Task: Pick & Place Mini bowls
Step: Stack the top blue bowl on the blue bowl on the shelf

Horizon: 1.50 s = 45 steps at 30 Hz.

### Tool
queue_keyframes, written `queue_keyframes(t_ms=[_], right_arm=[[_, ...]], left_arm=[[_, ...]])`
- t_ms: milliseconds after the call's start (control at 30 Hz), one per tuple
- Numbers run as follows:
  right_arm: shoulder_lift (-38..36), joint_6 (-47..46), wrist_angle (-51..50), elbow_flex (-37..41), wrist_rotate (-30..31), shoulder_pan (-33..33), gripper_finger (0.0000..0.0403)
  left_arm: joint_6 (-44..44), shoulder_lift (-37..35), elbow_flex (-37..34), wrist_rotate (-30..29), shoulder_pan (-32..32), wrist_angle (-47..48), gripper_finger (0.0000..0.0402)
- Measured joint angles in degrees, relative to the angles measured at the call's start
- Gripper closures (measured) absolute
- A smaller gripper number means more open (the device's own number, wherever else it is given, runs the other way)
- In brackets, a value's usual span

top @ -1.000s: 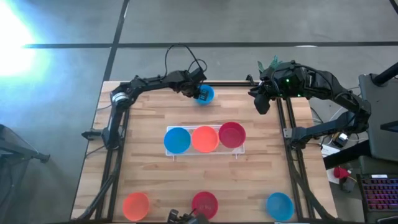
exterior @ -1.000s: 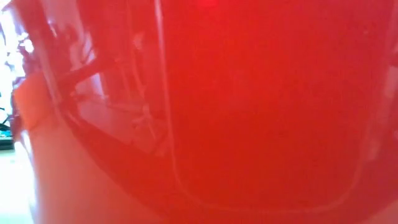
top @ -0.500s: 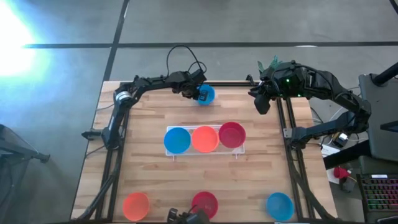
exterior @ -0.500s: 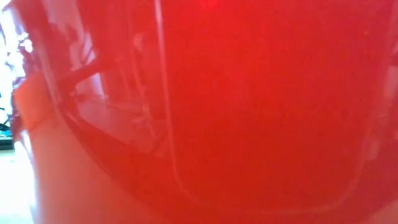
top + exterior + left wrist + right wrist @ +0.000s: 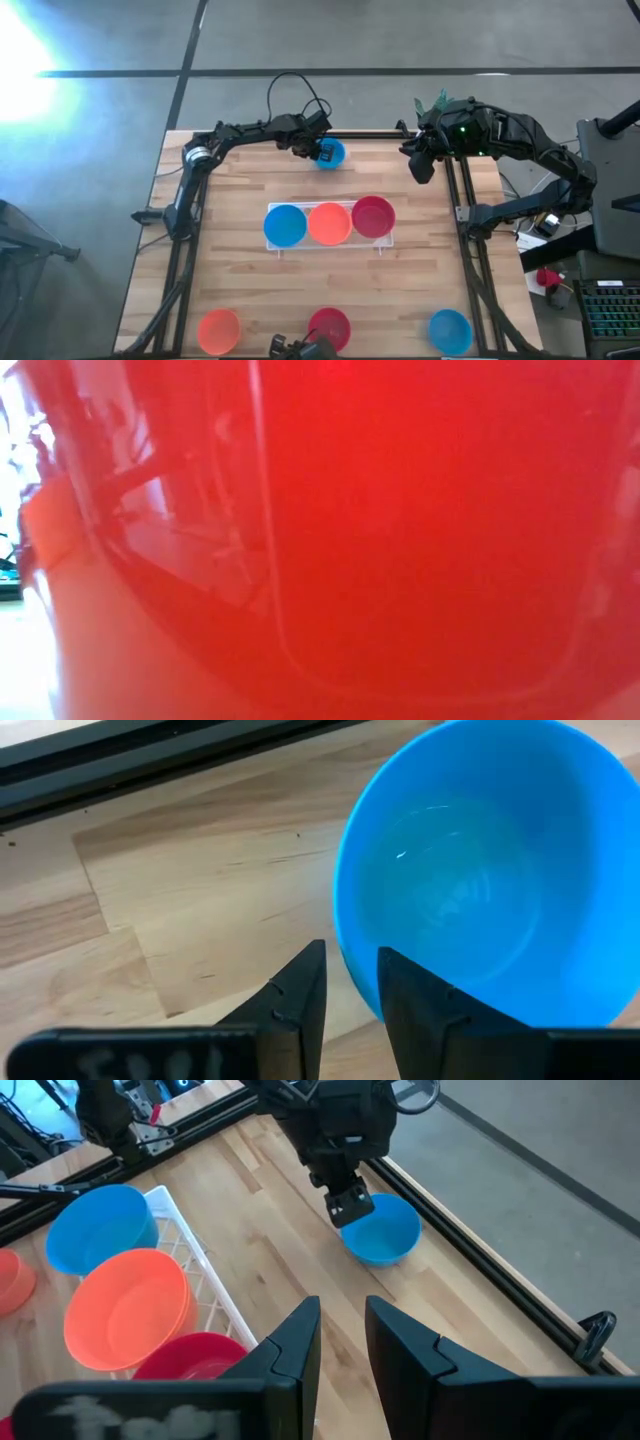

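floor (image 5: pixel 420 40): grey concrete | glare (image 5: pixel 20 50): bright, upper left | keyboard (image 5: pixel 612 312): lower right

Pale wood-plank table (image 5: pixel 240 270) with visible grain and a smooth matt finish, edged by black metal rails (image 5: pixel 500 1285); glossy, smooth plastic mini bowls, shown by the blue bowl (image 5: pixel 480 870) and the red bowl (image 5: pixel 400 540); white plastic lattice tray (image 5: pixel 195 1265).
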State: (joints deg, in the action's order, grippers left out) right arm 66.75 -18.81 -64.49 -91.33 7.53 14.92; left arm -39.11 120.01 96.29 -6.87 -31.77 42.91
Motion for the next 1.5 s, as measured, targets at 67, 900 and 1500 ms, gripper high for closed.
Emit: queue_keyframes(t_ms=[67, 900, 1500], right_arm=[[0.0, 0.0, 0.0, 0.0, 0.0, 0.0, 0.0323], [0.0, 0.0, 0.0, 0.0, 0.0, 0.0, 0.0323], [0.0, -0.2, 0.1, 0.0, 0.0, 0.0, 0.0323]], left_arm=[[0.0, 0.0, 0.0, 0.0, 0.0, -0.1, 0.0305], [5.4, -1.7, -4.4, 5.5, -0.7, -4.0, 0.0399], [19.7, -29.3, -4.2, 2.7, 0.4, 13.8, 0.0401]])
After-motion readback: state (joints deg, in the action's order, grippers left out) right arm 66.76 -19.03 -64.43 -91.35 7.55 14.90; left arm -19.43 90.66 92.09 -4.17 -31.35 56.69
